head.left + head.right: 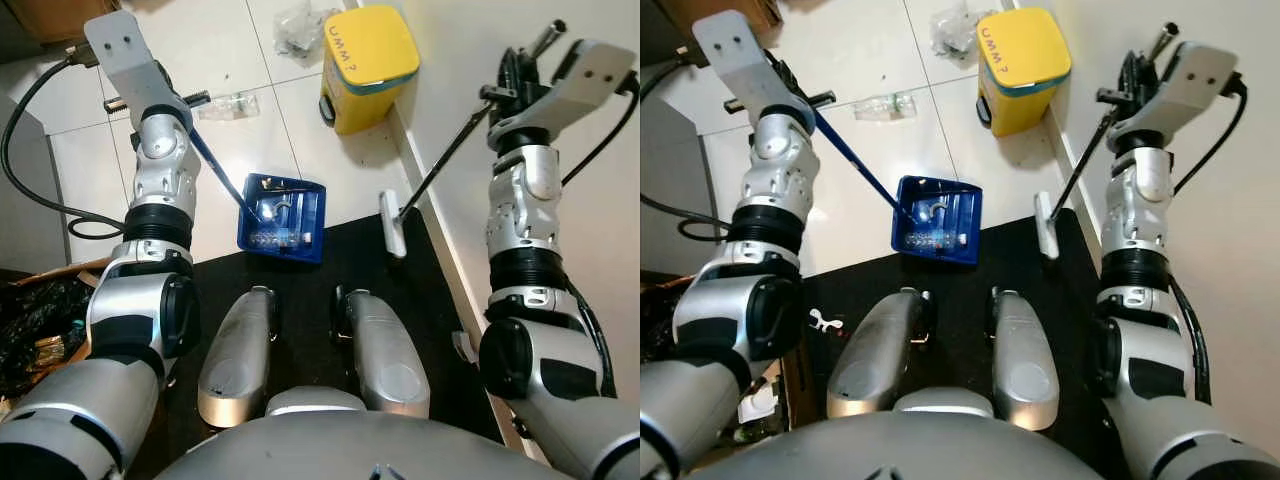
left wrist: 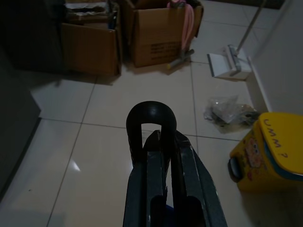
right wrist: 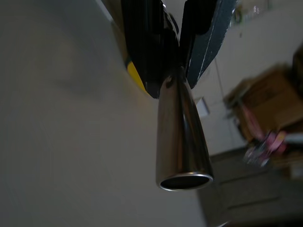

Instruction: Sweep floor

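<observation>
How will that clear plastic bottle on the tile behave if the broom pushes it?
The clear plastic bottle lies on its side on smooth tile floor, so it will probably roll or skid rather than stay ahead of the broom head. It looks empty and thin-walled, so likely very light and easily deflected sideways.

The blue dustpan [image 1: 283, 216] sits on the floor [image 1: 215, 50] with a small bottle inside. The white broom head [image 1: 392, 223] rests to its right.
</observation>
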`<state>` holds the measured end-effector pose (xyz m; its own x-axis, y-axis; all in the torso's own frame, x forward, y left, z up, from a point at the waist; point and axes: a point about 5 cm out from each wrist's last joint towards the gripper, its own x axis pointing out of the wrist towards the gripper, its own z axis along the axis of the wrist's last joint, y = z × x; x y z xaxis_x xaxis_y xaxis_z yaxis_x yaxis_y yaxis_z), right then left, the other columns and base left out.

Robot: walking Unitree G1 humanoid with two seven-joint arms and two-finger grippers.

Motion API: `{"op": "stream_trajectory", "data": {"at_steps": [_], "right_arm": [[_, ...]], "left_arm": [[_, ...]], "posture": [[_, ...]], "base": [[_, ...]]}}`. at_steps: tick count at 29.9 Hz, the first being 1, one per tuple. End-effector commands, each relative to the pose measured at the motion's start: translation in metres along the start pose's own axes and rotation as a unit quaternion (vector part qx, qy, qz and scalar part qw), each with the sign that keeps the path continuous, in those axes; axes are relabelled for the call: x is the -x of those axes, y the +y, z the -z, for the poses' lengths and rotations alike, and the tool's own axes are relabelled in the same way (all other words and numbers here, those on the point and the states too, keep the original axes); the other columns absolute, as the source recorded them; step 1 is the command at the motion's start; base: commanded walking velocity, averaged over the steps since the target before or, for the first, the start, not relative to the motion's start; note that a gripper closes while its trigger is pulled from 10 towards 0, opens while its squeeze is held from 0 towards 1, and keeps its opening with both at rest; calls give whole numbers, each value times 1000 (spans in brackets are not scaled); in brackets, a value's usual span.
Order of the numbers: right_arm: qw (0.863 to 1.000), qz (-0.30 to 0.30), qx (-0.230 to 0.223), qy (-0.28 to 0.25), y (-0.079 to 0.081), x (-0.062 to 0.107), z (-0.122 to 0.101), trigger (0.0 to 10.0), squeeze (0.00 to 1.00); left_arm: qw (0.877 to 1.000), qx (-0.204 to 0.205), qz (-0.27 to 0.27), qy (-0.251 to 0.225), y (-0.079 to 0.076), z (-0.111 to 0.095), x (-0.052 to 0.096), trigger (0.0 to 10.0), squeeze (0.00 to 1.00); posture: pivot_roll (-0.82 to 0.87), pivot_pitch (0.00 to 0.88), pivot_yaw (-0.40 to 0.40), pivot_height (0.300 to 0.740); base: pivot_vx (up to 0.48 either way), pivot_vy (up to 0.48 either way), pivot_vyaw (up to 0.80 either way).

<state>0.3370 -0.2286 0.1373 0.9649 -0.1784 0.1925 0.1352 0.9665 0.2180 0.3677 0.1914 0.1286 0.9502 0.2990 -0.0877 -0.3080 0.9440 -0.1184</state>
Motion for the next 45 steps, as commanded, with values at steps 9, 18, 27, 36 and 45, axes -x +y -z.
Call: {"op": "stream_trajectory", "data": {"at_steps": [9,18,27,36,45], "right_arm": [[997,40,-36,-49,-5,-9,-16,10000,0],[997,40,-51,-52,1,-11,-17,10000,0],[996,40,-51,-56,0,-13,-17,10000,0],[997,36,-49,-50,0,-13,-15,10000,0],[997,37,-46,-46,-1,-13,-13,10000,0]], "left_arm": [[1000,0,12,-27,2,-30,-1,10000,0],[998,2,24,-65,0,-47,0,10000,0],[997,4,29,-69,-3,-52,4,10000,0],[997,9,35,-70,-5,-54,6,10000,0],[997,13,37,-72,-7,-55,6,10000,0]], "posture": [[112,17,-2,740],[112,2,-2,740],[111,0,-5,740],[108,0,-7,740],[106,0,-7,740]], "base": [[0,0,0],[0,0,0],[0,0,0],[-98,0,0],[-357,0,0]]}}
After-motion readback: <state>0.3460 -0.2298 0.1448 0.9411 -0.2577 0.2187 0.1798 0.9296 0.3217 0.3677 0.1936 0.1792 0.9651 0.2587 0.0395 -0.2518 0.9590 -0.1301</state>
